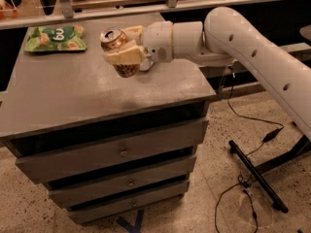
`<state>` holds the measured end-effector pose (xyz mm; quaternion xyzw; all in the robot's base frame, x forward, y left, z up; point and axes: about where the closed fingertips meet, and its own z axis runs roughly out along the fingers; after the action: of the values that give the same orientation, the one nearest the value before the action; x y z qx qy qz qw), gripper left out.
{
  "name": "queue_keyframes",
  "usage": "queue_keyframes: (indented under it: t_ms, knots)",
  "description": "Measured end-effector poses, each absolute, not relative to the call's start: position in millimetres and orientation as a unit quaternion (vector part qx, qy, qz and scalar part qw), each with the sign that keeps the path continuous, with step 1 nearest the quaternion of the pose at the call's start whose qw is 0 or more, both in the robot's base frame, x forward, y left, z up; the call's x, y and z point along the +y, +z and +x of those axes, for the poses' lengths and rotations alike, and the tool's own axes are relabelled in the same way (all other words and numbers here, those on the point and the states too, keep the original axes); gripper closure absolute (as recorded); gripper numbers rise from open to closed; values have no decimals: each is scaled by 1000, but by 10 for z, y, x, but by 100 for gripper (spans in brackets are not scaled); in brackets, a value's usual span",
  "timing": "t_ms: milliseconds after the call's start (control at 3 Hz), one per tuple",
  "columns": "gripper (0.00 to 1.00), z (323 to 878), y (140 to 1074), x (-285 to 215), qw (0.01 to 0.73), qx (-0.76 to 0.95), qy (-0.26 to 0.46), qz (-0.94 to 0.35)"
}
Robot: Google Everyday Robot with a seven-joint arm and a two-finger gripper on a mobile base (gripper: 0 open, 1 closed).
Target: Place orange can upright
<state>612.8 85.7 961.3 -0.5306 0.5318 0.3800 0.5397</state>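
Orange-gold shiny metal drink can (115,39), held over the far part of the grey drawer cabinet (73,93). Its long axis is tilted off upright, with the silver pull-tab top facing up and left and the dark-marked lower end down. Cream two-finger gripper (119,45), reaching in from the right, pinches the can's middle. Green snack bag (56,38) lies at far left.

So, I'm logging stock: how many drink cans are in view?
2: the orange can, tilted, clamped in the gripper above the cabinet top, near its back, and a silver-white can lying on the cabinet top behind the gripper. Others could be hidden behind the arm.
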Motion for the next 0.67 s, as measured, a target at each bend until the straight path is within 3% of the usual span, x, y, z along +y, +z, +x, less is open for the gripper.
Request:
queue_keyframes:
  t_ms: [667]
  knots:
    - [100,6191,9360,966,529,534,442,-489]
